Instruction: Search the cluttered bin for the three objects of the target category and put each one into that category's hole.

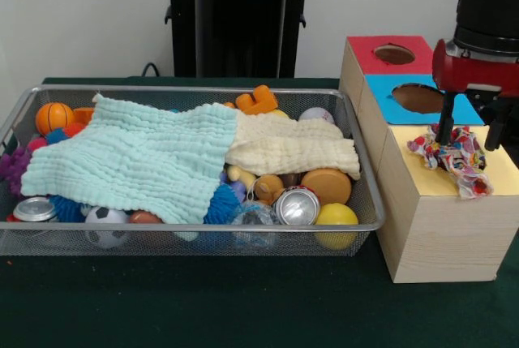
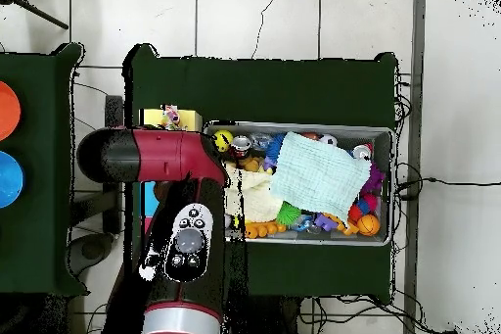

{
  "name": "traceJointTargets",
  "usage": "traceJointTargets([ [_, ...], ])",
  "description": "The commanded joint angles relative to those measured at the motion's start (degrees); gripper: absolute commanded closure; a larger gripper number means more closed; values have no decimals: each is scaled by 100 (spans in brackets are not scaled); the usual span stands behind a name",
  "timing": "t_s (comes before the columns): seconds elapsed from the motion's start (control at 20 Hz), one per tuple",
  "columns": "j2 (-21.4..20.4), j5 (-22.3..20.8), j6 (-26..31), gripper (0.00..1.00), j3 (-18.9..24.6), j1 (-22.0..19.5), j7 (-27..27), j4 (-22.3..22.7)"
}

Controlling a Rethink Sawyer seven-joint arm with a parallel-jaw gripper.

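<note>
Even, diffuse indoor lighting in the front view, with no hard shadows; a soft shadow lies beneath the wire bin [image 1: 366,202] on the dark tabletop [image 1: 243,307]. The crushed cans [image 1: 297,206] show small specular highlights. The overhead view is brighter on the pale floor [image 2: 450,105], and fine detail there is perhaps slightly soft.

The silver wire-mesh bin [image 1: 357,202] is seen closely from above at an angle in the front view, and from far above, straight down, in the overhead view [image 2: 384,134]. It is shared by both views.
</note>
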Motion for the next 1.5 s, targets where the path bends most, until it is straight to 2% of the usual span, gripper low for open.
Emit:
traceJointTargets([
  [0.05, 5, 115, 119, 0, 123, -82, 1178, 478],
  [0.15, -58, 123, 51, 0, 12, -11, 1319, 520],
  [0.35, -178, 144, 274, 0, -116, 73, 1409, 611],
  [0.7, -283, 150, 635, 0, -234, 65, 1299, 430],
  [0.9, -304, 124, 654, 0, -201, 12, 1173, 371],
  [0.95, -317, 146, 674, 100, -145, -24, 1116, 383],
  [1.4, -294, 56, 539, 100, -235, 34, 1130, 384],
  [1.5, -280, 139, 606, 100, -312, 70, 1344, 432],
])
